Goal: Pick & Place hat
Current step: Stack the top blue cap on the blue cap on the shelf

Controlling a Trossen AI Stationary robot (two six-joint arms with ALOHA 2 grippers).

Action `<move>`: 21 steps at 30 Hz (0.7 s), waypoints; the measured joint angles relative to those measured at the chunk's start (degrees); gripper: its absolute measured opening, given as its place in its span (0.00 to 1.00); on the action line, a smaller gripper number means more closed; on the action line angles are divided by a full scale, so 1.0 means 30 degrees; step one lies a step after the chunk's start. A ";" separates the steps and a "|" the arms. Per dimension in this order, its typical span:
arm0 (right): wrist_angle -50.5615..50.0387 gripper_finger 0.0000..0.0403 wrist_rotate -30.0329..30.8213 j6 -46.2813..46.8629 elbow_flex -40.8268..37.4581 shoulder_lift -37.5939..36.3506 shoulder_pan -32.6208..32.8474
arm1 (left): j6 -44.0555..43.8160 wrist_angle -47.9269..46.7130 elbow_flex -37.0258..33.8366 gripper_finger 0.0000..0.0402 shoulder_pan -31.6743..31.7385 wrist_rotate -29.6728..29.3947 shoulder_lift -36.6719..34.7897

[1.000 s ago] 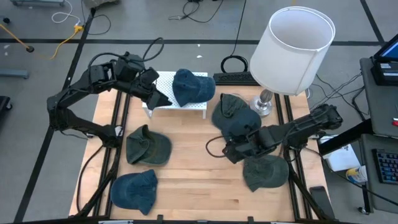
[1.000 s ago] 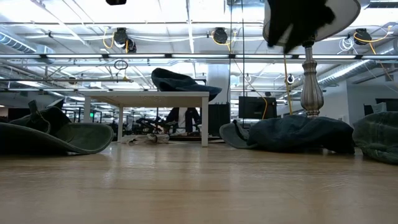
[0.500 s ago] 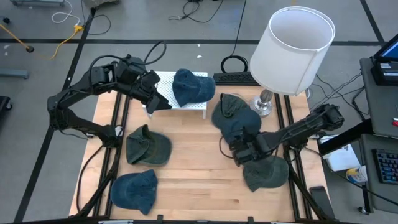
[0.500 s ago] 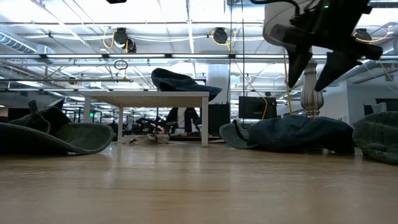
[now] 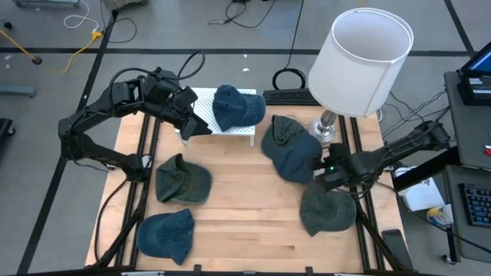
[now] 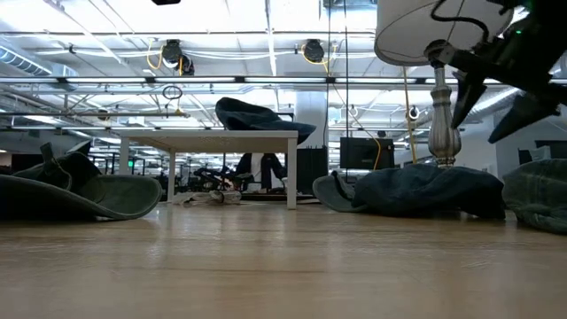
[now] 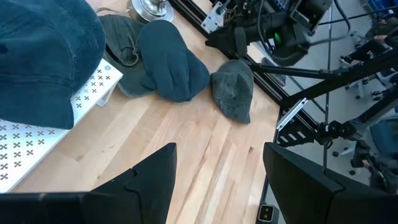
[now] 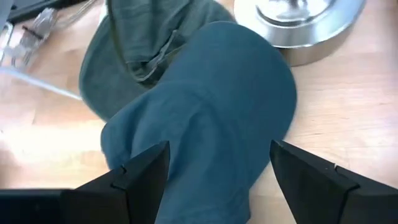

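Note:
Several caps lie about. A blue hat [image 5: 236,106] sits on a small white stand [image 5: 201,98], crown up; the low view shows that hat [image 6: 257,115] on the stand's top [image 6: 213,137]. My left gripper [image 5: 196,123] hovers open at the stand's left end, and its wrist view shows the blue hat [image 7: 43,56] just ahead. My right gripper [image 5: 326,170] hangs open above the right edge of another blue hat [image 5: 295,157] that lies on the table, overlapping a green hat [image 5: 284,129]. This blue hat [image 8: 211,112] fills the right wrist view.
A lamp with a white shade [image 5: 360,57] stands on its metal base [image 5: 326,129] just beyond the right gripper. Green hats lie at the table's left [image 5: 182,180] and near right [image 5: 328,213], and a blue one [image 5: 165,234] at the near left. Bare wood [image 5: 245,207] lies between them.
My right gripper has travelled toward the table's right edge, from over the table's middle to the right side of the blue hat by the lamp base, staying open and above the table. The hats have not moved.

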 joint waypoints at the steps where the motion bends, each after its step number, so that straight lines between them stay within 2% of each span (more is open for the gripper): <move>1: 0.0058 0.67 -0.0028 0.0427 -0.0306 -0.0442 0.0000 | -0.0044 0.0000 0.0000 0.60 0.0000 0.0000 0.0001; 5: 0.0092 0.67 -0.0233 0.2884 -0.1379 -0.1749 -0.0003 | -0.0105 0.0000 0.0000 0.60 0.0000 0.0000 0.0003; 9: 0.1297 0.67 -0.1165 0.3035 -0.2405 -0.2358 -0.0660 | -0.0076 0.0000 0.0000 0.60 0.0000 0.0000 0.0003; 21: 0.5962 0.67 -0.1592 0.3051 -0.6110 -0.2423 -0.2719 | 0.0077 0.0000 0.0000 0.60 0.0000 0.0000 0.0003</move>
